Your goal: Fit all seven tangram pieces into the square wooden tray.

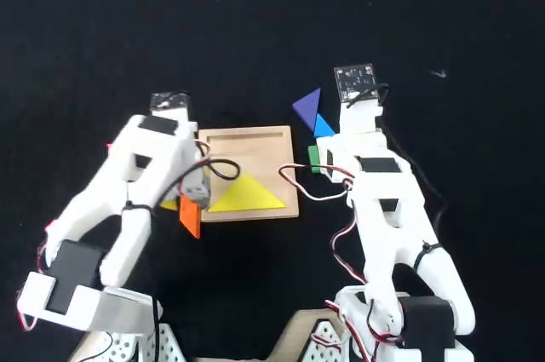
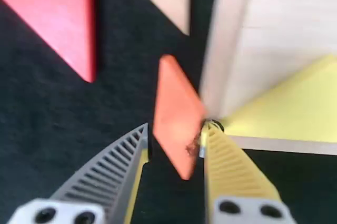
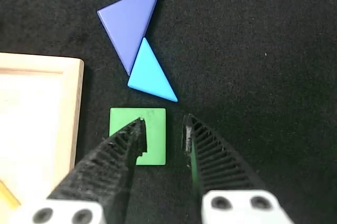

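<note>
1. The orange piece (image 2: 176, 113) lies between the left gripper's part-open fingers against the wooden tray (image 2: 221, 50) rim, with one edge hidden by a finger.
2. The green square (image 3: 155, 145) is partly covered by the right gripper (image 3: 163, 126), whose fingers are narrowly parted.

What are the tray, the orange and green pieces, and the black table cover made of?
Tray: pale wood, matte, with faint grain showing.
Orange piece and green square: flat even colour and smooth faces, so painted wood or plastic; the look leaves that open.
Table cover: black cloth, probably felt, judging by its fuzzy, speckled surface.
</note>
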